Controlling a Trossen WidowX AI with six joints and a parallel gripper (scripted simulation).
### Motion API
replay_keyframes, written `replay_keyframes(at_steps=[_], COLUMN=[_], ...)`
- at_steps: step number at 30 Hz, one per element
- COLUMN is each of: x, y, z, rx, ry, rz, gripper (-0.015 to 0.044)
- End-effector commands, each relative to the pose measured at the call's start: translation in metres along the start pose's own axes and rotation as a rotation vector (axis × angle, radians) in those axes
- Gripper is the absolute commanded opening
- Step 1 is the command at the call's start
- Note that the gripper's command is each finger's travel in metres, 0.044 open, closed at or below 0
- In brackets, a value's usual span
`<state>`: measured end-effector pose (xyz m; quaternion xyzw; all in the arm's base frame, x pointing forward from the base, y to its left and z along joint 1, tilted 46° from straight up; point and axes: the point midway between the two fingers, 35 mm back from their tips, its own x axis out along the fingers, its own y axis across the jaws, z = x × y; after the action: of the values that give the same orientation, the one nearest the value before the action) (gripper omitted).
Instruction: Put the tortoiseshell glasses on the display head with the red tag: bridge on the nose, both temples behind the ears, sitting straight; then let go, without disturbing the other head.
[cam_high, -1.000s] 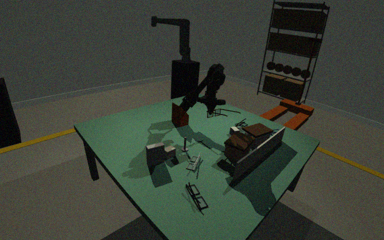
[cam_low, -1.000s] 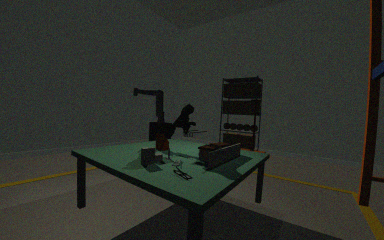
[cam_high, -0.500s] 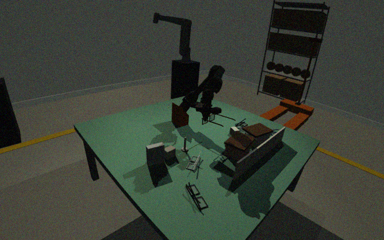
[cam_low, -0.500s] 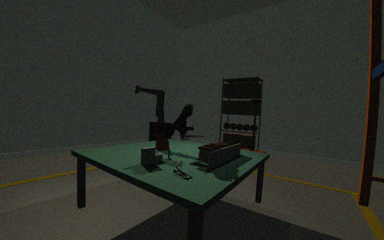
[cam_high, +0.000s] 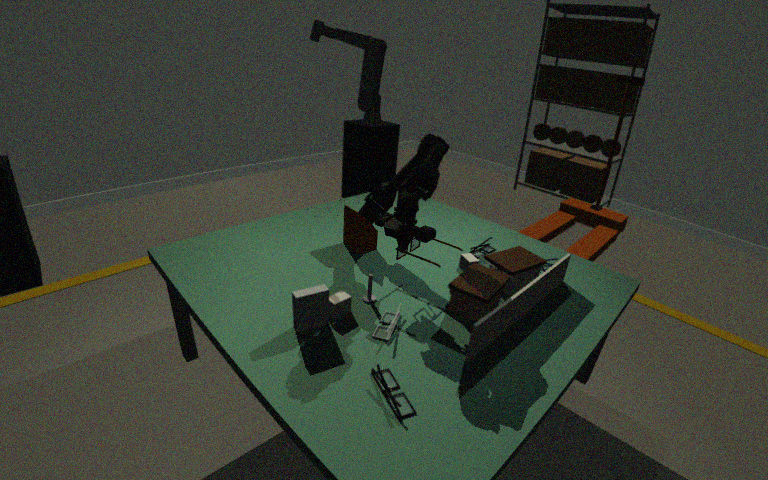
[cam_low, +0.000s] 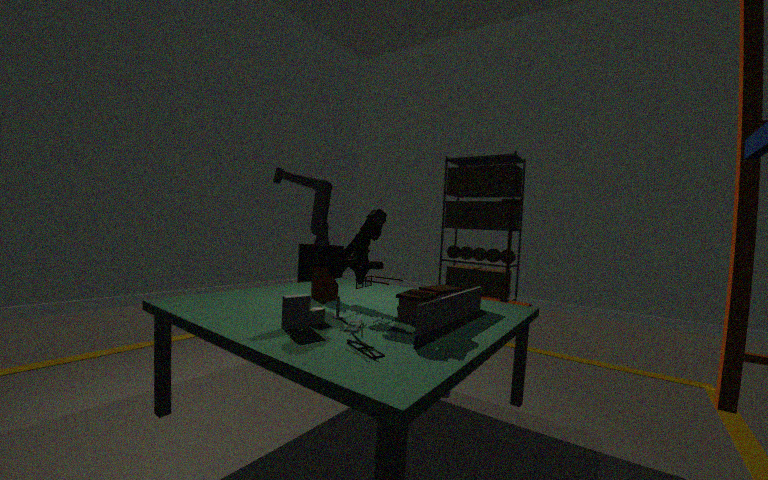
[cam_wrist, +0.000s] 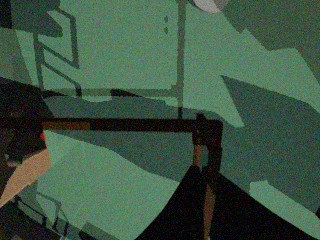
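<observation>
My gripper (cam_high: 402, 246) (cam_low: 359, 280) (cam_wrist: 199, 173) is shut on the dark brown tortoiseshell glasses (cam_high: 420, 259) (cam_wrist: 125, 124) and holds them above the table. Their temples reach out to the right in the top and exterior views; one crosses the wrist view to its left edge. Brown blocky shapes (cam_high: 515, 258) (cam_high: 478, 283) stand behind the long grey panel, to the right of the gripper; they look like the display heads, but noses and ears cannot be made out. A small red spot (cam_wrist: 43, 135), perhaps the tag, shows at the left of the wrist view. Which head bears it is unclear.
The long grey panel (cam_high: 518, 316) (cam_low: 447, 314) stands at the right. Other glasses lie on the table: a pale pair (cam_high: 386, 327) and a black pair (cam_high: 393, 396). A thin post (cam_high: 369, 287), a grey block (cam_high: 311, 310) and an orange-brown panel (cam_high: 359, 233) stand left of centre.
</observation>
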<state>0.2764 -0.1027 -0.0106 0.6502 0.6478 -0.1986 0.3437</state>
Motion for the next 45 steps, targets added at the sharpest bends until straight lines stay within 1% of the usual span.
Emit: replay_keyframes(at_steps=[1, 36, 45], x=[0.006, 0.053, 0.054], y=[-0.001, 0.0, 0.006], z=[0.0, 0.002, 0.001], rx=[0.0, 0.0, 0.0], ry=[-0.003, 0.013, 0.014], rz=[-0.003, 0.0, 0.001], gripper=[0.0, 0.0, 0.0])
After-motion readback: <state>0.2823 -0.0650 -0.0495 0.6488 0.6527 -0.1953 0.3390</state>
